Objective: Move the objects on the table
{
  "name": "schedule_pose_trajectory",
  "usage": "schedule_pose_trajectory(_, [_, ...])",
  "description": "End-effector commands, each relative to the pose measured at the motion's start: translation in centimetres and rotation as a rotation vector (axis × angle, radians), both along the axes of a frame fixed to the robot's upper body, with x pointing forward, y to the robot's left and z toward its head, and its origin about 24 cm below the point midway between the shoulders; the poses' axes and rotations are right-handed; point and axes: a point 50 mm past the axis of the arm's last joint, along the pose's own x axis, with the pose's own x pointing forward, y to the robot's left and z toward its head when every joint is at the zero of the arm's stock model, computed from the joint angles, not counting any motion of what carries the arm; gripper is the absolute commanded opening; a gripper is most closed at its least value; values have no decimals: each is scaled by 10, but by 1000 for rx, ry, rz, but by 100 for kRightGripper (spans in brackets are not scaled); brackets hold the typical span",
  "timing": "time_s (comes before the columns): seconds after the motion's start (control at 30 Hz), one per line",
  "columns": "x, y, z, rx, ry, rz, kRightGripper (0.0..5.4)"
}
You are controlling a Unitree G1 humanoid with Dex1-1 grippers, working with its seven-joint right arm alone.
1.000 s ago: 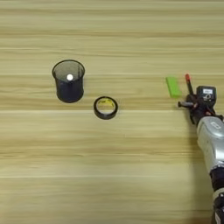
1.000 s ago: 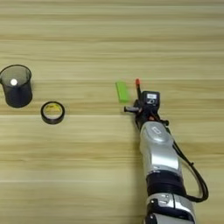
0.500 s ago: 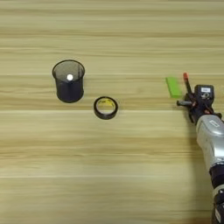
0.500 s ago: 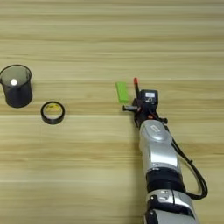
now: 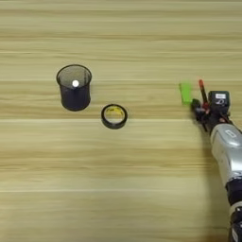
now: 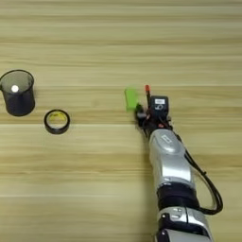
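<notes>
Low over the table, the tool lets go of the red marker.

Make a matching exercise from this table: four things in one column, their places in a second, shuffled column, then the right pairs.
Things
1. mesh cup
2. tape ring
3. green block
4. red marker

Places
A. just left of the red marker, near the end effector
B. farthest left, with a white ball inside
C. between the green block and the end effector's black box
D. right of the mesh cup and a little nearer the robot

Pairs: 1-B, 2-D, 3-A, 4-C
</notes>
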Motion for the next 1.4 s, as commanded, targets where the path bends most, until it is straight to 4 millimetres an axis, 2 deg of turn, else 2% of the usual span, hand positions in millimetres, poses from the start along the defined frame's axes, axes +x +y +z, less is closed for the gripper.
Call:
schedule_pose_trajectory(0.03, [12, 9, 47, -23, -224, 62, 282])
schedule_pose_trajectory(0.37, [6, 30, 60, -10, -293, 156, 401])
schedule_pose_trajectory(0.4, [6, 34, 59, -9, -292, 174, 427])
schedule_pose_trajectory(0.53, [6, 63, 57, 16, -284, 299, 477])
schedule_pose_trajectory(0.7, [5, 89, 54, 29, -269, 419, 537])
schedule_pose_trajectory(1.17, [-15, 136, 43, 82, -221, 711, 537])
schedule_pose_trajectory(1.4, [-22, 148, 34, 86, -183, 790, 537])
